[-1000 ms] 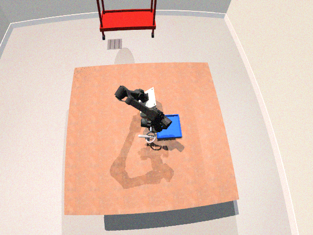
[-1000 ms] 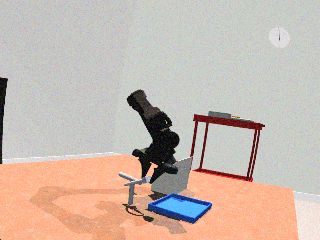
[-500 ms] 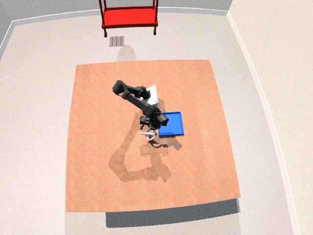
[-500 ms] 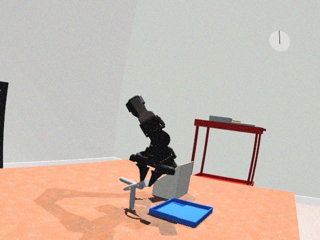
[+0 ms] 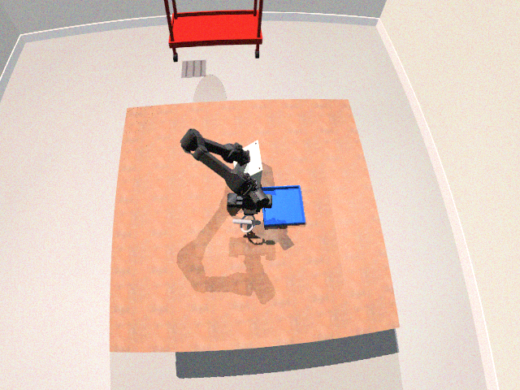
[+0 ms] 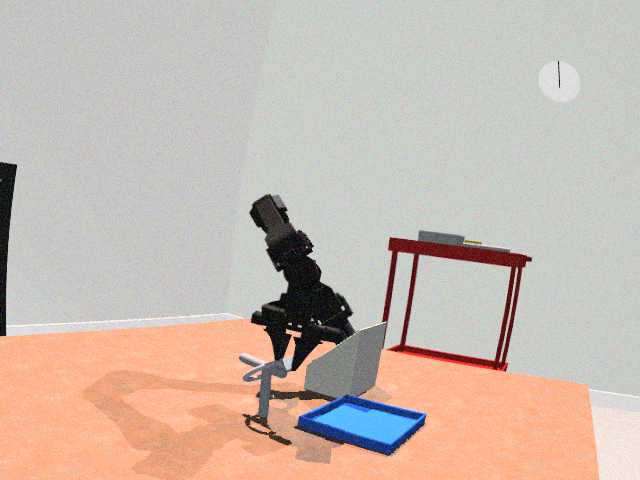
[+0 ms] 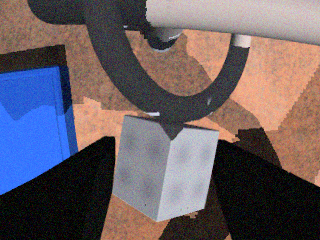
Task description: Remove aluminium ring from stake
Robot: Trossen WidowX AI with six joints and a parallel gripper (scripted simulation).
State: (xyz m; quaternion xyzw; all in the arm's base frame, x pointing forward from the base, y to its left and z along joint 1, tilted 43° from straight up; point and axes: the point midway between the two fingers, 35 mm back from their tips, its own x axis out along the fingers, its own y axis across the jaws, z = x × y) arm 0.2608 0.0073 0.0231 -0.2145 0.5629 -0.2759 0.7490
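The steel stake's post [image 6: 264, 395] stands upright, with its cross-bar [image 5: 240, 221] [image 6: 250, 359] [image 7: 240, 15] on top. The ring [image 5: 246, 231] [image 6: 252, 378] [image 7: 180, 107] is raised to cross-bar height and tilted. In the wrist view its left side passes over the shaded end of the bar, while its right side goes under the pale end. My gripper [image 6: 287, 364] [image 7: 164, 148] is shut on the ring's pale block-like tab [image 7: 187, 175]. The fingertips are mostly hidden in the top view. The blue tray [image 5: 289, 205] [image 6: 364, 423] [image 7: 30, 145] holds nothing visible.
The tray lies close beside the stake. A pale angled block [image 5: 254, 161] [image 6: 341, 366] stands behind the stake and tray, near the arm. The arm's shadow falls across the table [image 5: 167, 327]. A red cart [image 5: 214, 29] [image 6: 454, 251] stands on the floor beyond the table.
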